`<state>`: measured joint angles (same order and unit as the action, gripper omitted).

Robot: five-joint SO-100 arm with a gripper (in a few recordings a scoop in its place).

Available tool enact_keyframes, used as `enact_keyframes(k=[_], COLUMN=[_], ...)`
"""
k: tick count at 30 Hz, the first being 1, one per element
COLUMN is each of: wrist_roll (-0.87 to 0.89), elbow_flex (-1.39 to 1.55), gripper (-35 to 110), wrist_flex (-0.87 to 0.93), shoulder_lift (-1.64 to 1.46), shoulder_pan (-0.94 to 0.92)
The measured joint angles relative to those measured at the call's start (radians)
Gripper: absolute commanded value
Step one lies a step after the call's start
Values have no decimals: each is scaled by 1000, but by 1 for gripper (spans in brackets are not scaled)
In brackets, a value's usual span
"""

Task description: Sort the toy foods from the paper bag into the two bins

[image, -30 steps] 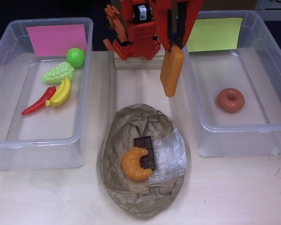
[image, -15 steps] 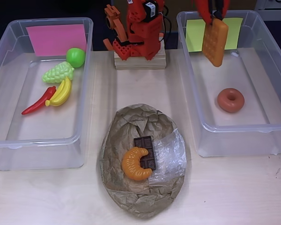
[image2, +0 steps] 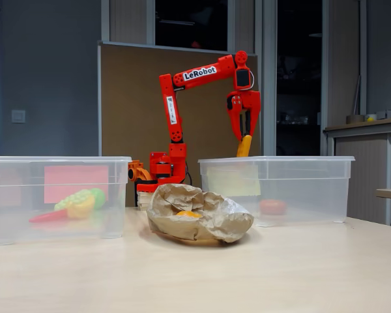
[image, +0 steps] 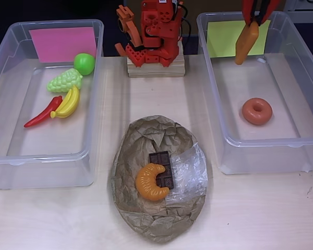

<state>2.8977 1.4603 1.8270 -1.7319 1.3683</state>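
My red gripper point(image: 255, 21) point(image2: 245, 134) is shut on the orange waffle point(image: 246, 42) point(image2: 244, 146), which hangs edge-on above the back of the right bin point(image: 297, 138) point(image2: 277, 189) with the yellow-green note point(image: 235, 37). A donut point(image: 257, 111) lies in that bin. The left bin point(image: 5, 156) point(image2: 52, 195) with the pink note point(image: 62, 44) holds the green apple point(image: 84, 63), grapes point(image: 65, 80), bananas point(image: 68, 102) and red chili point(image: 41, 112). On the crumpled paper bag point(image: 146, 208) point(image2: 195, 212) lie the croissant point(image: 151, 182) and the chocolate square point(image: 161, 164).
The arm's red base point(image: 151, 36) point(image2: 159, 169) stands on a wooden block point(image: 155, 67) between the bins at the back. Bare table point(image: 261, 213) runs along the front edge.
The gripper has carried the waffle from above the table beside the base rightward over the right bin, then further toward its back; the waffle has turned edge-on.
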Motion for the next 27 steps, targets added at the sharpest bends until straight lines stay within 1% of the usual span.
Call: enact_keyframes(k=[4,7,18,24,27], wrist_roll=[64,80,84,86,86], elbow_flex=[-31,-78,-353,-534,-578], gripper=[1,2,2,2,3], wrist_flex=[-2,3,-3,-2,-2], shoulder_lift=[107,192,529,730,772], shoulder_pan=[-3,-6,-35,3,6])
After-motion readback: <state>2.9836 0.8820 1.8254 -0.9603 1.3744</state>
